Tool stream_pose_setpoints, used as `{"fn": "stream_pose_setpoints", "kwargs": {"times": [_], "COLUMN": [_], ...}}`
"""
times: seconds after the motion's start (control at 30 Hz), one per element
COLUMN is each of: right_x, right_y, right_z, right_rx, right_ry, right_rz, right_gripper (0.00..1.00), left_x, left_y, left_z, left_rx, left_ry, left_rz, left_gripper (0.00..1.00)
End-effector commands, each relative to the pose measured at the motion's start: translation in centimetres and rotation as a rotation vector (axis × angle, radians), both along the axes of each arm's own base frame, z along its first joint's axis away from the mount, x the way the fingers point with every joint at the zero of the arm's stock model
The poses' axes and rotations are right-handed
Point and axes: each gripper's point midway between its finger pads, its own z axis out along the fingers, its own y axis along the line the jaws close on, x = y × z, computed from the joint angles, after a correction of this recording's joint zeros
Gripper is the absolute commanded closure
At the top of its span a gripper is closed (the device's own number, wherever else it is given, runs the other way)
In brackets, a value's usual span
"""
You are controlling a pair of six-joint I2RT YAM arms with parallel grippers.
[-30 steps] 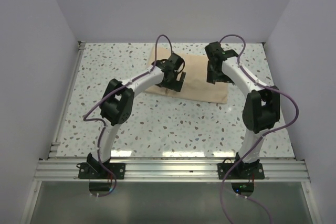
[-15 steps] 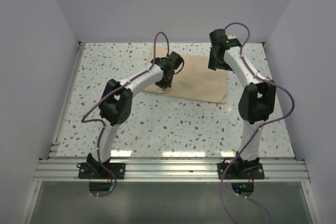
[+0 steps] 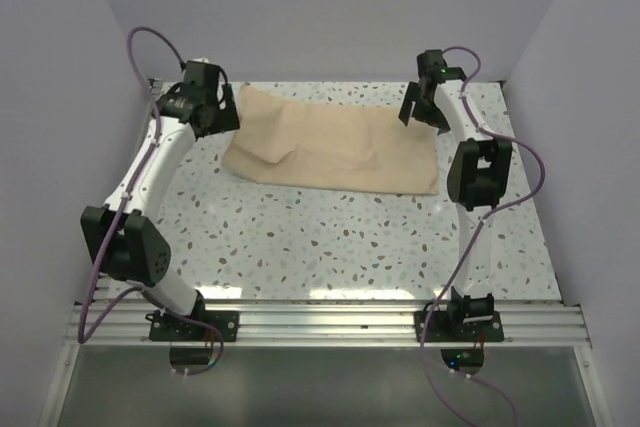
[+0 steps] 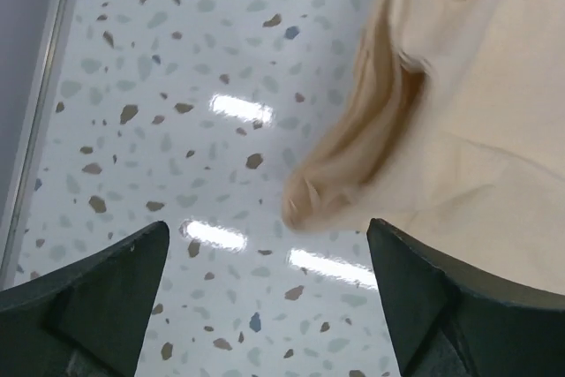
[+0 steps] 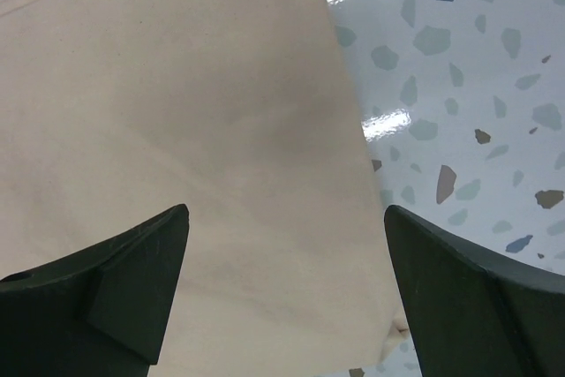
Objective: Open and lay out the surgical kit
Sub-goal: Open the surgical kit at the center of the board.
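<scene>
The surgical kit shows as a beige cloth wrap (image 3: 335,147) spread wide across the far half of the table, with a rumpled fold near its left end. My left gripper (image 3: 220,117) hovers open by that left end. In the left wrist view the left gripper (image 4: 267,229) is over bare table, and the cloth's curled corner (image 4: 309,200) lies just beyond its fingertips, untouched. My right gripper (image 3: 422,112) hangs open above the cloth's far right corner. In the right wrist view the right gripper (image 5: 287,211) has flat cloth (image 5: 194,130) below it and nothing between its fingers.
The speckled table (image 3: 330,247) is walled at the back and on both sides. A metal rail (image 3: 125,197) runs along its left edge, and an aluminium frame (image 3: 320,322) at the near edge carries both arm bases.
The left arm swung from the cloth's middle to the far left, drawing the left flap outward, then let it go. The right gripper drew back toward the far right corner.
</scene>
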Motion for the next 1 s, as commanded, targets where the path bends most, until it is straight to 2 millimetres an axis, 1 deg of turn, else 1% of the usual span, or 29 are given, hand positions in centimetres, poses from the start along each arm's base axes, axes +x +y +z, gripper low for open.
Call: {"fn": "stream_pose_setpoints", "kwargs": {"times": [0.0, 0.03, 0.07, 0.1, 0.13, 0.17, 0.2, 0.23, 0.27, 0.3, 0.33, 0.37, 0.4, 0.47, 0.5, 0.53, 0.6, 0.63, 0.67, 0.7, 0.83, 0.93, 0.97], "right_x": [2.2, 2.7, 3.0, 3.2, 3.8, 4.2, 4.5, 4.9, 5.3, 6.0, 6.4, 7.0, 7.2, 7.8, 8.0, 8.5, 8.9, 9.1, 9.4, 9.4, 10.0, 10.0, 10.0], "right_y": [0.6, 0.6, 0.6, 0.4, 0.3, -0.2, -0.3, -0.6, -0.9, -1.4, -1.8, -2.2, -2.7, -3.3, -3.3, -3.2, -3.2, -3.1, -2.9, -2.8, -2.6, -2.6, -2.7], "right_z": [0.7, 0.7, 0.5, 0.1, 0.1, 0.0, 0.1, -0.6, -0.6, 0.0, -0.7, -0.2, -0.5, -1.2, -1.4, -1.5, -2.0, -2.2, -2.1, -2.7, -3.2, -3.6, -3.8], "right_rx": [0.096, 0.111, 0.131, 0.141, 0.149, 0.154, 0.155, 0.151, 0.148, 0.143, 0.132, 0.127, 0.126, 0.127, 0.133, 0.134, 0.139, 0.143, 0.159, 0.162, 0.177, 0.178, 0.175], "right_ry": [-0.066, -0.086, -0.088, -0.090, -0.110, -0.120, -0.132, -0.133, -0.139, -0.165, -0.164, -0.189, -0.190, -0.202, -0.208, -0.226, -0.230, -0.235, -0.243, -0.238, -0.251, -0.246, -0.243], "right_rz": [0.015, 0.010, 0.013, 0.006, 0.003, -0.006, -0.008, -0.013, -0.018, -0.027, -0.034, -0.038, -0.050, -0.070, -0.078, -0.079, -0.084, -0.086, -0.086, -0.088, -0.092, -0.092, -0.092], "right_gripper": [0.04, 0.05, 0.05, 0.06, 0.07, 0.08, 0.08, 0.09, 0.09, 0.10, 0.11, 0.12, 0.13, 0.19, 0.21, 0.26, 0.32, 0.36, 0.37, 0.39, 0.52, 0.57, 0.57], "left_x": [-2.7, -3.0, -4.2, -4.7, -4.7, -5.5, -5.7, -5.9, -6.2, -6.3, -6.5, -6.6, -6.6, -6.9, -6.9, -7.1, -7.2, -7.3, -7.3, -7.3, -7.2, -7.1, -7.1], "left_y": [1.3, 1.4, 1.5, 1.0, 0.7, 0.2, 0.0, -0.1, -0.3, -0.5, -0.4, -0.4, -0.3, -0.2, -0.1, -0.1, 0.0, 0.0, 0.0, 0.1, -0.1, -0.3, -0.4], "left_z": [-4.6, -5.2, -6.9, -6.9, -7.2, -8.2, -8.4, -8.6, -9.0, -9.2, -9.4, -9.5, -9.3, -9.4, -9.3, -9.4, -9.4, -9.5, -9.6, -9.6, -10.1, -10.5, -10.7], "left_rx": [-0.029, -0.041, -0.045, -0.081, -0.103, -0.125, -0.140, -0.147, -0.152, -0.157, -0.154, -0.152, -0.145, -0.137, -0.134, -0.132, -0.127, -0.126, -0.125, -0.124, -0.132, -0.142, -0.147], "left_ry": [0.112, 0.117, 0.157, 0.150, 0.140, 0.164, 0.164, 0.172, 0.186, 0.194, 0.204, 0.206, 0.202, 0.205, 0.201, 0.206, 0.210, 0.215, 0.218, 0.218, 0.229, 0.238, 0.243], "left_rz": [0.041, 0.046, 0.049, 0.047, 0.041, 0.025, 0.023, 0.019, 0.013, 0.004, 0.003, 0.000, -0.004, -0.006, -0.009, -0.011, -0.010, -0.011, -0.011, -0.010, -0.009, -0.005, -0.007], "left_gripper": [0.00, 0.00, 0.00, 0.00, 0.00, 0.00, 0.00, 0.00, 0.00, 0.00, 0.00, 0.00, 0.00, 0.00, 0.00, 0.00, 0.00, 0.00, 0.00, 0.00, 0.00, 0.00, 0.00]}}
